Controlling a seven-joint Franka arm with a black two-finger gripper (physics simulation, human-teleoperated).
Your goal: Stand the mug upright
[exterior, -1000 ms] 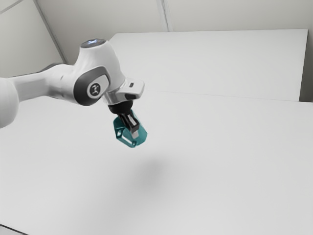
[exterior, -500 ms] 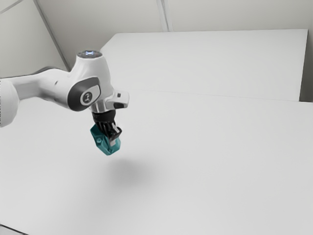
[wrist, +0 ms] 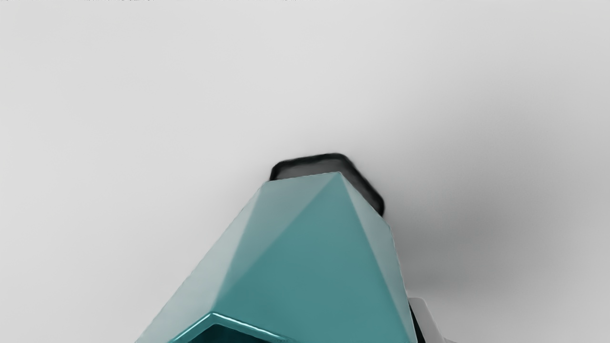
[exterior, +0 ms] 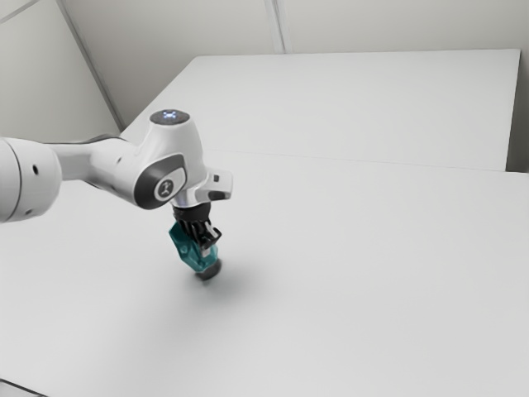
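Mug [exterior: 185, 251]: teal and faceted, down at the table [exterior: 355, 273], leaning, lower end toward the exterior view's right; whether it touches down, I cannot tell.
Gripper [exterior: 207, 246]: closed on the mug; how wide its fingers [wrist: 426, 321] stand is hidden.
Rim [wrist: 248, 325]: up near my wrist camera.
Dark shape [exterior: 208, 271]: at the mug's lower end, black-edged.

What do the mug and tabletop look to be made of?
Mug: probably glazed ceramic, glossy teal; bright glints line the opening's edge. Glossy plastic or enamelled metal also possible.

Tabletop: matte, pale grey-white, perhaps laminate or painted board; smooth, no grain, only soft shading. Exact material unclear.
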